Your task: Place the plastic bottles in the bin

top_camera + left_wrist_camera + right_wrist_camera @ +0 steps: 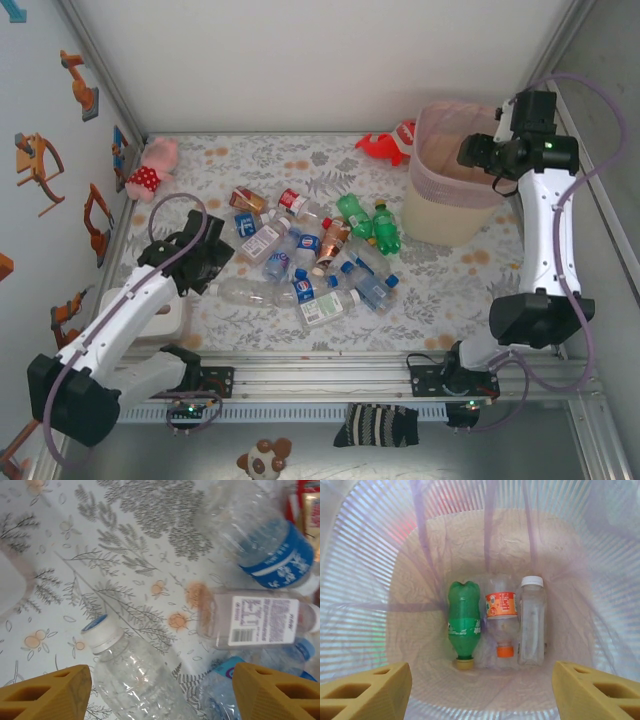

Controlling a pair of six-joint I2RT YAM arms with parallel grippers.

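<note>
Left gripper [160, 674] open, fingers [45, 692] wide, high above a clear bottle [131, 672] lying at the heap's left side. Loose bottles [325, 255] heaped mid-table. Right gripper [480, 674] open, empty, hanging over the bin [445, 218] at the far right corner. On the bin's bottom, side by side: green bottle [464, 622], orange-label bottle [501, 612], white-cap bottle [532, 622].

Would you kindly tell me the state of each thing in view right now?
Left tool, open, gripping nothing.
Clear bottle, capped, lying on the table, ungripped.
Right tool, open, empty, above the bin.
Bin, upright, bag-lined, three capped bottles lying inside.
Pile of bottles, lying on the table.
</note>
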